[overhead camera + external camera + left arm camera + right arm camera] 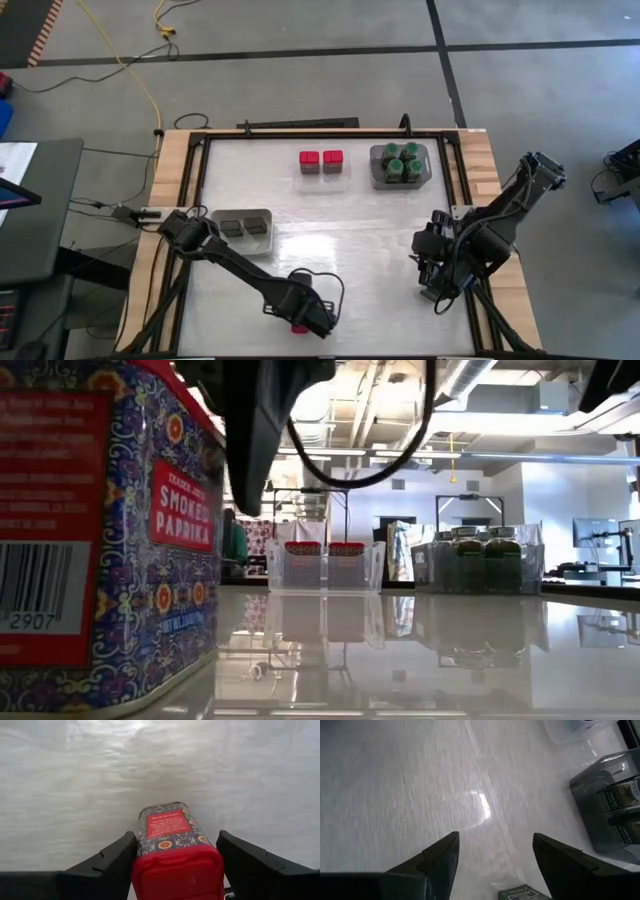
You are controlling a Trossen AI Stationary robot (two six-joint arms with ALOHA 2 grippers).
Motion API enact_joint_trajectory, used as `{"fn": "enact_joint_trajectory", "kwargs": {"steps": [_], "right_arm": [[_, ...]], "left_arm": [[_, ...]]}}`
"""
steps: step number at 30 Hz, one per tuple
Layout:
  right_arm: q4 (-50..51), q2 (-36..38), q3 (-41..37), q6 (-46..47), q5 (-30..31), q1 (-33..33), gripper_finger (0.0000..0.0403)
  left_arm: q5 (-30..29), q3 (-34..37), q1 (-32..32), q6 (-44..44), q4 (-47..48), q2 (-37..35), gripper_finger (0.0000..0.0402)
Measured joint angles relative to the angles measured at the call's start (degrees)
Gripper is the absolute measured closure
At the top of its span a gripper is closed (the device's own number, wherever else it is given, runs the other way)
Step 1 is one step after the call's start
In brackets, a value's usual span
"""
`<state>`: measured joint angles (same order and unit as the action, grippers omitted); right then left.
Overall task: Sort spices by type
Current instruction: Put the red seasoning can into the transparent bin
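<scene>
A red-lidded paprika tin (172,845) with a patterned blue body stands upright on its base near the table's near edge (298,327), large in the low view (100,530). My left gripper (176,842) is open, coming at it from above with one finger on each side of the lid. My right gripper (495,842) is open over bare table at the right (437,285); a small green-labelled container (518,895) lies just under it. Two red tins (322,161) sit in a clear tray, green-lidded jars (401,164) in a grey tray, dark tins (243,228) in another. My left gripper has a finger (117,860) on each side of the tin's red lid (177,870), pointing down from above. I cannot tell whether the fingers touch it. The tin stands upright on the table.
The three trays stand along the far and left parts of the table: clear tray (325,565), jar tray (607,805), dark-tin tray (262,216). The white middle of the table (350,240) lies open between the arms. A black rail frame (170,170) borders the white surface.
</scene>
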<state>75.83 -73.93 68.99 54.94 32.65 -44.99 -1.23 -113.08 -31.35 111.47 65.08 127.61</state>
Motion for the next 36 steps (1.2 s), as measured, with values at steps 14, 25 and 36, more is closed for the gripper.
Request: {"fn": "enact_joint_trajectory", "kwargs": {"steps": [14,25,36], "right_arm": [[0.0,0.0,0.0,0.02,0.04,0.01,0.0122],[-0.02,0.0,0.0,0.05,0.04,0.01,0.0122],[-0.47,0.0,0.0,0.07,0.01,0.02,0.0122]], "left_arm": [[3.75,0.0,-0.65,2.74,-5.38,0.0,0.0141],[5.36,0.0,-2.41,9.28,-7.92,0.0,0.0141],[3.45,0.0,-2.08,7.62,-5.5,0.0,0.0141]]}}
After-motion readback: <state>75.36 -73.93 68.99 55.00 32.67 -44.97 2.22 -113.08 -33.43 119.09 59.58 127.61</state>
